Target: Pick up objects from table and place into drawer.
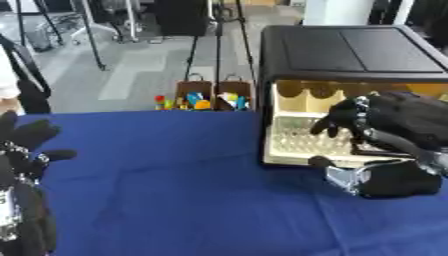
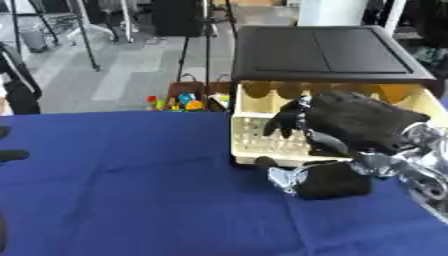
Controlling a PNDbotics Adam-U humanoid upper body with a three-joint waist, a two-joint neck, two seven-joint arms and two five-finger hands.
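The cream drawer (image 1: 297,142) stands pulled out of a black cabinet (image 1: 350,52) on the blue bench (image 1: 175,190). The right hand (image 2: 337,122) hangs over it, fingers curled downward; whether they hold anything cannot be told. The left hand (image 1: 22,150) rests spread at lower left.

Right robot hand (image 2: 337,122) over the open cream drawer (image 2: 249,137), fingers (image 2: 282,124) curled downward above its ribbed floor, thumb (image 2: 278,172) out in front of the drawer's front edge; black cabinet (image 2: 319,50) above; blue desk (image 2: 140,190); left robot hand (image 2: 9,155) barely showing at left edge.
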